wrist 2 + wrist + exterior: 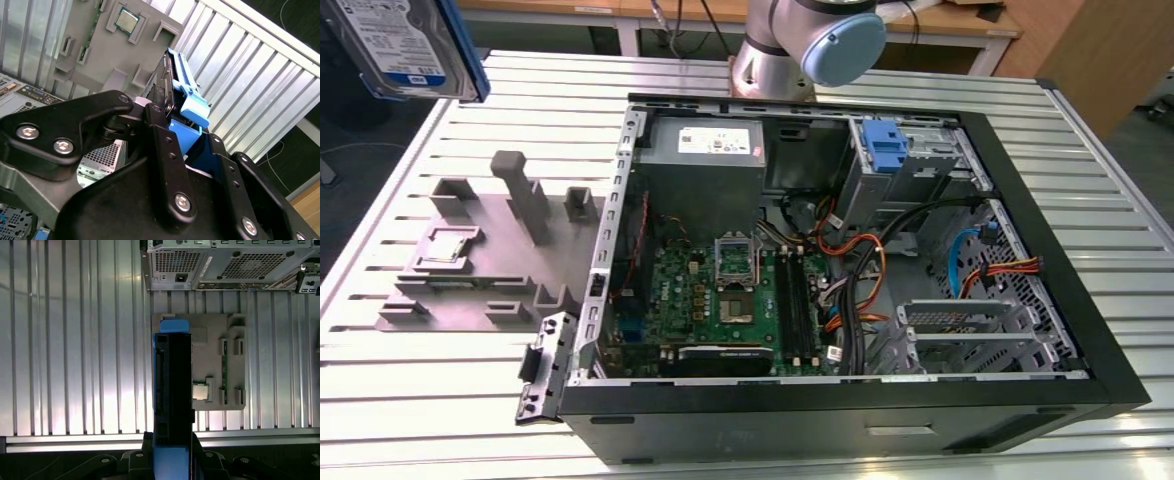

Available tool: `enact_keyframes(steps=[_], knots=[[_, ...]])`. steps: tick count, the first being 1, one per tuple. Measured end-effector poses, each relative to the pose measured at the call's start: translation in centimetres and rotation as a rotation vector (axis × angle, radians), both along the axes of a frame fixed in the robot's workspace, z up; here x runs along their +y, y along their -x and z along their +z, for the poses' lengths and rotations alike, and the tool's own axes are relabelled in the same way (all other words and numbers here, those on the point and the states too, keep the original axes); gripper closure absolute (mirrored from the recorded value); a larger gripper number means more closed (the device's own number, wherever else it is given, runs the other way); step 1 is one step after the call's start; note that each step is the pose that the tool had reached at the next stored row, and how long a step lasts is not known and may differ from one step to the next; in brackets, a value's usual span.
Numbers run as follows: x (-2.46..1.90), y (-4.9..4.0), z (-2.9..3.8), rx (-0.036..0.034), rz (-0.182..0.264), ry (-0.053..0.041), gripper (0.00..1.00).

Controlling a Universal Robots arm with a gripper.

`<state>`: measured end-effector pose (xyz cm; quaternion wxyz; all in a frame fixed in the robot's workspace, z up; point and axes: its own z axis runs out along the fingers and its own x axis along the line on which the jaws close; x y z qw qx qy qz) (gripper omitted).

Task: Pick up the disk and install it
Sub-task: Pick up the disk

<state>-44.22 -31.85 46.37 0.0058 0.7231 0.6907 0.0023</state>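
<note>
The disk [394,45], a silver-grey drive with a white-and-blue label and a blue rail along its side, hangs high above the table at the exterior view's far left. Both wrist views show it edge-on: a dark slab with blue rails [172,375] standing over the grey parts fixture, and the same slab [172,82] slanting away from the black fingers. My gripper [171,452] is shut on the disk, its black fingers [160,145] pressing on both faces. The drive's lower end is hidden between them.
The open computer case [1107,390] lies on the slatted metal table [440,400], with a grey power-supply box [704,143] and an upright blue bracket [887,150] at its far end. The grey parts fixture [480,260] holds a processor chip [200,391]. The arm's base [807,45] stands behind the case.
</note>
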Motion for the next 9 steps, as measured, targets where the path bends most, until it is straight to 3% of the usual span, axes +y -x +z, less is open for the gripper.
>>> enact_keyframes(steps=[9], knots=[[0.0,0.0,0.26,-0.0001,0.0,0.0,0.63]])
